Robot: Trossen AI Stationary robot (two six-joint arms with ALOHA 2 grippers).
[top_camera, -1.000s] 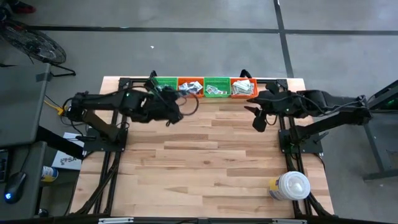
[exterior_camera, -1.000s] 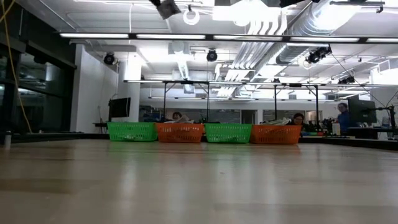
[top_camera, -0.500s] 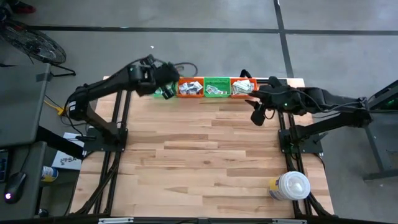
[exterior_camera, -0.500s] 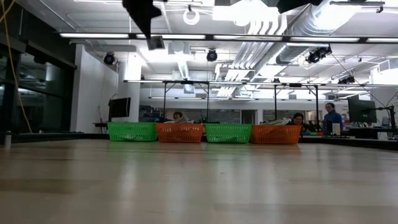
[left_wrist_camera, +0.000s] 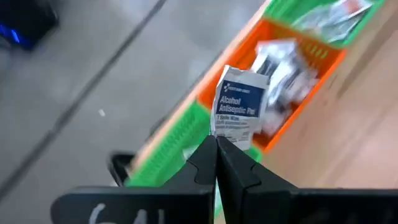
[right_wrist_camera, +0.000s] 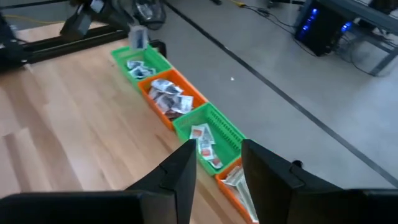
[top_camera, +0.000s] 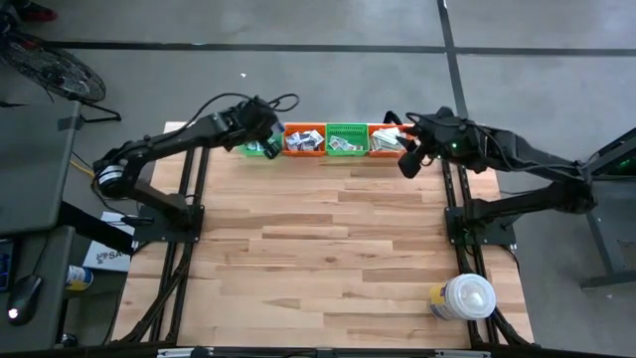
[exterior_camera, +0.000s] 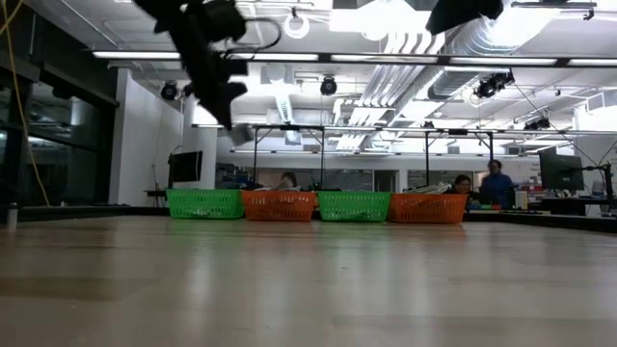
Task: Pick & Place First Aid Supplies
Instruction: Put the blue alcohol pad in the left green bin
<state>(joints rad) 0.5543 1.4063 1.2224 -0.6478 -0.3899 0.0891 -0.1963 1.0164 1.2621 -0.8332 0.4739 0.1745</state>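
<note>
The left gripper [left_wrist_camera: 216, 144] fingers pinch an alcohol wipe packet [left_wrist_camera: 240, 107] above the end green basket [left_wrist_camera: 166, 144], seemingly needing only release, while right gripper [right_wrist_camera: 216, 158] fingers wait apart.

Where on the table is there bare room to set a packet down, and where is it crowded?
Bare wood runs from the basket row at the far edge to the near edge, between the two arm stands. The white lidded container takes the near right corner. The far edge is crowded: left claw grips an antiseptic packet above the baskets, right claw open nearby.
</note>
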